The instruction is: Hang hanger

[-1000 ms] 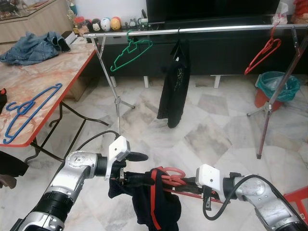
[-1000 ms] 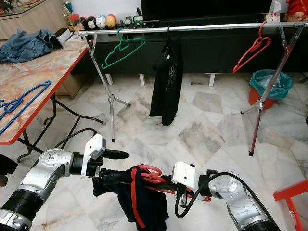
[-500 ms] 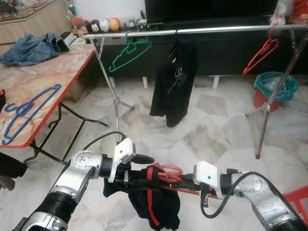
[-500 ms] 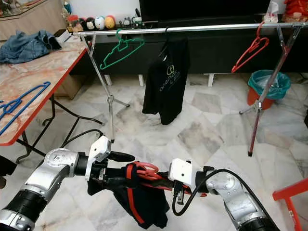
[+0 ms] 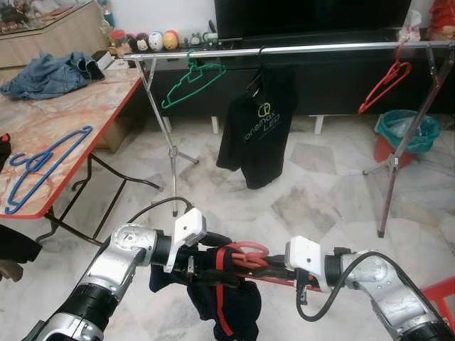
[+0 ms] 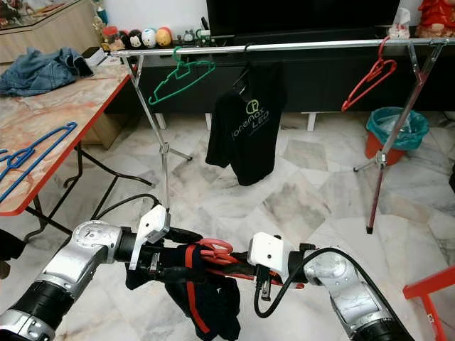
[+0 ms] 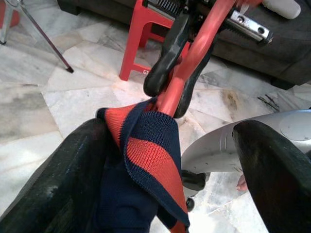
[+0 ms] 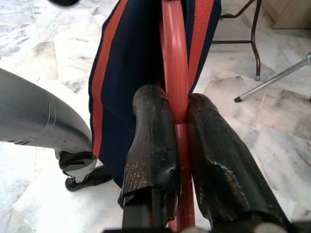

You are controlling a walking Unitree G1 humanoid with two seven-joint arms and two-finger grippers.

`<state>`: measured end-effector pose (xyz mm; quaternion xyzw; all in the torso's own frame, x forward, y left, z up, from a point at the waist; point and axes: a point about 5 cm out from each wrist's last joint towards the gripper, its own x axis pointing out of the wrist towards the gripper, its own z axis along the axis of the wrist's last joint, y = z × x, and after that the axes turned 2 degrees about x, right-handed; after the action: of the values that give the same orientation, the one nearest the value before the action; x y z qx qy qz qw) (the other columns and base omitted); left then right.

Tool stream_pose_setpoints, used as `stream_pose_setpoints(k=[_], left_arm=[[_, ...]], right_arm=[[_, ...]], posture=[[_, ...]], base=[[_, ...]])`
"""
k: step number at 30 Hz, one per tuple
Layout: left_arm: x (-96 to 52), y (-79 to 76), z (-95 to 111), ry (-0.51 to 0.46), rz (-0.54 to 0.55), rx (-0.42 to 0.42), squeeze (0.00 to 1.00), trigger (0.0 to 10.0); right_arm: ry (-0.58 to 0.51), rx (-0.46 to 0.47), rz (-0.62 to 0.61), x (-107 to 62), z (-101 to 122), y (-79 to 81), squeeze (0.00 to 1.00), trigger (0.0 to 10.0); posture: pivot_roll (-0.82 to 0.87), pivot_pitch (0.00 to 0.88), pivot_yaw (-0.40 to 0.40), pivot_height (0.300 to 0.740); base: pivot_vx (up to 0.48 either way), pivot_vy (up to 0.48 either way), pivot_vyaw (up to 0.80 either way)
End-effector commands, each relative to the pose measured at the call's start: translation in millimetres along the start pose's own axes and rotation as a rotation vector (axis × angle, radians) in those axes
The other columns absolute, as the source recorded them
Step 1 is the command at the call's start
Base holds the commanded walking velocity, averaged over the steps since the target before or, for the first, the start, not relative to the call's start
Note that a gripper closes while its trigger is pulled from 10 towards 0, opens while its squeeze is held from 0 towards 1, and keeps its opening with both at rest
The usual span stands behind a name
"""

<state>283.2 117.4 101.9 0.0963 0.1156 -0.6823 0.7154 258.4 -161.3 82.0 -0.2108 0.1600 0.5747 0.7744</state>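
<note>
Low before us, right gripper [image 8: 177, 145] pinches the red hanger [image 5: 249, 256]; left gripper [image 7: 160, 160] spread around its navy garment [image 5: 227, 302]. Rail [image 5: 298, 50] has stayed about as far off; hanging comes next.

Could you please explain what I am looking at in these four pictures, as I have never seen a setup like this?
This is a humanoid robot with two silver arms, each ending in two long black fingers. The two wide pictures come from the cameras in its head, looking forward and down. The two close-ups come from cameras on its wrists, looking along the fingers.

The right gripper is shut on a red hanger that carries a dark garment with red stripes. The left gripper has its jaws apart around the garment's end of the hanger.

Ahead stands a metal clothes rail holding a green hanger, a black T-shirt and another red hanger. On the robot's left, a table bears a blue hanger and denim clothing.
</note>
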Motion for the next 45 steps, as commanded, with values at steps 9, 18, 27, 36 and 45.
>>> stream_pose_setpoints(k=[9,18,27,36,45], left_arm=[[3.9,0.0,-2,0.002,0.025,0.003,0.0,10.0],[5.6,-1.3,-4,0.014,0.015,-0.005,0.0,10.0],[3.4,-3.1,-8,0.046,-0.005,-0.01,0.0,0.0],[1.7,-2.5,-6,0.052,-0.021,-0.008,0.0,0.0],[0.8,-1.7,-4,0.051,-0.023,-0.01,0.0,0.0]], right_arm=[[-0.065,-0.057,0.009,-4.8,21,-6.1,0.0,10.0],[-0.072,-0.073,0.018,-3.8,27,-9.9,0.0,10.0],[-0.086,-0.078,0.023,-1.4,33,-10.6,0.0,10.0],[-0.112,-0.084,0.024,3.0,40,-10.4,0.0,10.0],[-0.121,-0.08,0.031,6.0,41,-7.9,0.0,10.0]], posture=[[0.0,0.007,0.059,0.74],[0.0,0.014,0.048,0.74],[0.0,0.03,0.053,0.74],[0.0,0.035,0.063,0.74],[0.0,0.039,0.067,0.74]], base=[[0.0,0.0,0.0],[0.0,0.0,0.0],[0.0,0.0,0.0],[0.0,0.0,0.0],[0.0,0.0,0.0]])
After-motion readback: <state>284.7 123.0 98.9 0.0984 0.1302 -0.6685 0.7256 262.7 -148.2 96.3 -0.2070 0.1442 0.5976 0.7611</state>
